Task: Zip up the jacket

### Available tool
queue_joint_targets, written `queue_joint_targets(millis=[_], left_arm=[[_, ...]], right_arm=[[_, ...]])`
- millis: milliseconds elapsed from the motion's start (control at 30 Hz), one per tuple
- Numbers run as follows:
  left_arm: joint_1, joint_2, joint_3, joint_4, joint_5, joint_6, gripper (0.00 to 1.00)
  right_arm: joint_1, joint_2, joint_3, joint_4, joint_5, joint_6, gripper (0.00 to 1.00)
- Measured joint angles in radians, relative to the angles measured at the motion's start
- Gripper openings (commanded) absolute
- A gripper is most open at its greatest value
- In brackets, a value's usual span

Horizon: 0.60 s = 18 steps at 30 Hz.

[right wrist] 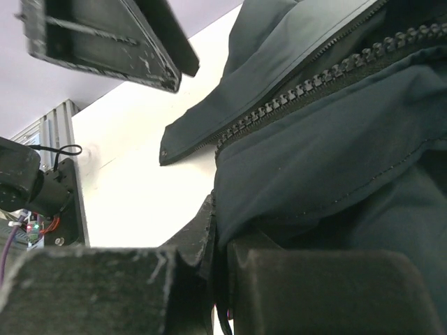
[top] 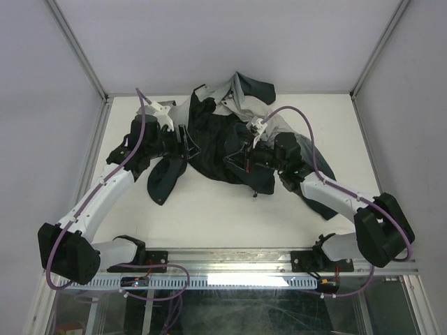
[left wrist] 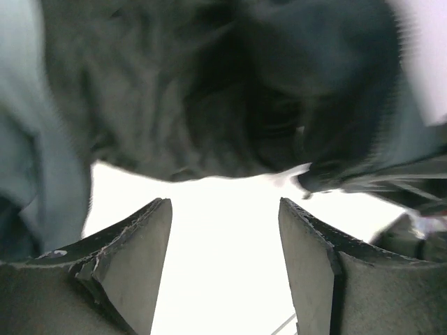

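Observation:
The jacket (top: 216, 139) lies crumpled on the white table (top: 209, 216), dark teal-black with grey parts toward the back. My left gripper (top: 187, 143) hovers at its left side. In the left wrist view that gripper (left wrist: 223, 204) stands open over bare table with nothing between its fingers, and the dark jacket (left wrist: 209, 91) is bunched just beyond the tips. My right gripper (top: 241, 159) is at the jacket's middle-right; in its wrist view the right gripper (right wrist: 220, 216) is shut on a fold of jacket (right wrist: 335, 153) fabric. An unjoined line of zipper teeth (right wrist: 318, 78) runs diagonally above that fold.
A dark sleeve (top: 164, 181) trails toward the front left. A metal rail (top: 230, 262) with the arm bases runs along the near edge, and grey enclosure walls (top: 42, 105) stand on the sides and back. My left gripper's dark scratched fingers show at the top left of the right wrist view.

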Motion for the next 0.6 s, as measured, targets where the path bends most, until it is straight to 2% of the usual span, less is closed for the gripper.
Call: queue_joint_targets(millis=[200, 300, 467, 600], left_arm=[[0.049, 0.034, 0.000, -0.290, -0.306, 0.021, 0.69], [0.086, 0.065, -0.002, -0.386, -0.407, 0.021, 0.72], [0.110, 0.124, -0.014, -0.439, -0.433, 0.029, 0.74], [0.111, 0.240, -0.021, -0.434, -0.399, 0.037, 0.69]], right_arm=[[-0.010, -0.032, -0.009, -0.019, 0.004, -0.025, 0.00], [-0.010, -0.045, -0.026, -0.019, 0.004, -0.024, 0.00], [-0.010, -0.045, -0.050, -0.017, 0.005, -0.024, 0.00], [-0.013, -0.047, -0.066, -0.010, 0.005, -0.026, 0.00]])
